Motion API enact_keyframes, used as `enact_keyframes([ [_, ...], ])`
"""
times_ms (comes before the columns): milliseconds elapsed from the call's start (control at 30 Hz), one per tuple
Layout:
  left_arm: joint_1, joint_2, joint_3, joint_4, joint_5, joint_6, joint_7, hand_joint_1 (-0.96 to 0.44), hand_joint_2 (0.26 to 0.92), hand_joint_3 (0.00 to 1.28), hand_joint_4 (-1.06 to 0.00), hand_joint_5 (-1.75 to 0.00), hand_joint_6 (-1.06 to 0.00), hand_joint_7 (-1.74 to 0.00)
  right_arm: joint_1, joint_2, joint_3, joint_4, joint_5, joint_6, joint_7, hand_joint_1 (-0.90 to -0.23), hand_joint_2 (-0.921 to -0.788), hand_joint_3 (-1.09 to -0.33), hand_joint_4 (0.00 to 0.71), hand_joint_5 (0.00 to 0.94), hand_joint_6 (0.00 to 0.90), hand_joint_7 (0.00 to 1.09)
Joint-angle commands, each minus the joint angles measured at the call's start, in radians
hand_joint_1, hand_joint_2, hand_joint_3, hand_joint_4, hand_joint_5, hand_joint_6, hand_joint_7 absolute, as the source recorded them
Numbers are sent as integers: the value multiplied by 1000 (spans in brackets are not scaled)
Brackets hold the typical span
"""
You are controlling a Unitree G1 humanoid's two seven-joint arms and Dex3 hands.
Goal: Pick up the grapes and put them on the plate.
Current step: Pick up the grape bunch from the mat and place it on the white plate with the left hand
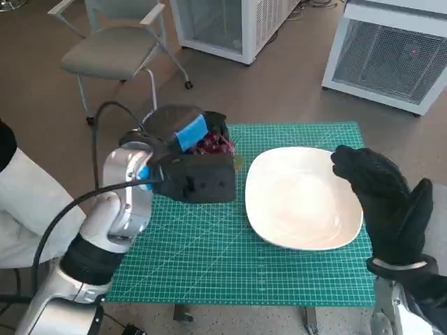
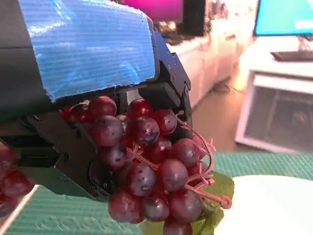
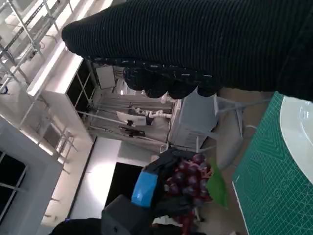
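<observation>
Left robot hand [image 1: 190,157] grips the grapes [image 1: 215,144], the bunch lifted over the green mat [image 1: 209,258] near the bench's far left corner, just short of the plate [image 1: 302,199]. The white plate sits right of centre. Right robot hand [image 1: 387,202] hovers at the plate's right rim, fingers together, holding nothing.

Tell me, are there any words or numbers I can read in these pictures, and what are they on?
None can be read.
The green mat has grid lines, but any numbers on it are too small to read.
The blue tape on the left hand is blank.
The grapes and plate carry no writing.
The screens in the left wrist view are too blurred to read.
</observation>
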Motion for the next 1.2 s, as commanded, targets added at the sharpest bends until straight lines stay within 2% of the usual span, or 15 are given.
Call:
enact_keyframes([
  [33, -76, -59, -23, 43, -27, -27, -40, -1, 885, 71, -732, -1232, -745, -940, 18, -6, -3, 2, 0, 2, 3, -430, -921, -627, 426, 664, 174, 953],
  [100, -104, -92, -37, 74, -41, -44, -58, -1, 883, 77, -729, -1197, -736, -992, 20, -8, -6, 0, 0, 1, 3, -430, -921, -627, 426, 664, 174, 953],
  [367, -247, -237, -74, 254, -75, -85, -75, 0, 894, 57, -770, -1168, -694, -1008, 33, -11, -18, -15, 3, 4, -1, -428, -921, -626, 427, 663, 174, 951],
  [567, -338, -310, -88, 399, -87, -162, -44, 1, 912, 82, -657, -1216, -651, -1142, 45, -7, -24, -35, -2, 8, -12, -428, -921, -625, 428, 661, 175, 949],
  [667, -370, -333, -91, 476, -91, -214, -26, 0, 857, 186, -642, -1245, -659, -1145, 56, -4, -25, -56, -5, 13, -22, -430, -921, -624, 429, 660, 176, 948],
  [733, -384, -344, -90, 517, -95, -239, -18, 0, 799, 283, -639, -1317, -706, -1041, 61, -3, -26, -66, -8, 14, -27, -431, -921, -623, 429, 660, 177, 947],
  [800, -396, -356, -88, 560, -98, -258, -10, 0, 773, 322, -635, -1380, -749, -939, 65, -4, -28, -71, -11, 12, -32, -432, -921, -622, 429, 659, 177, 946],
  [900, -409, -381, -86, 627, -103, -275, 4, 1, 776, 310, -631, -1415, -786, -852, 71, -7, -33, -73, -18, 3, -39, -433, -921, -620, 430, 658, 178, 946],
  [1000, -416, -402, -81, 677, -110, -276, 18, 1, 803, 255, -641, -1397, -789, -838, 76, -8, -36, -74, -25, -6, -45, -434, -921, -621, 430, 657, 179, 945],
  [1200, -422, -438, -86, 748, -108, -274, 63, 0, 894, 84, -731, -1110, -666, -1137, 81, -5, -41, -72, -34, -18, -53, -434, -921, -625, 430, 650, 182, 943],
])
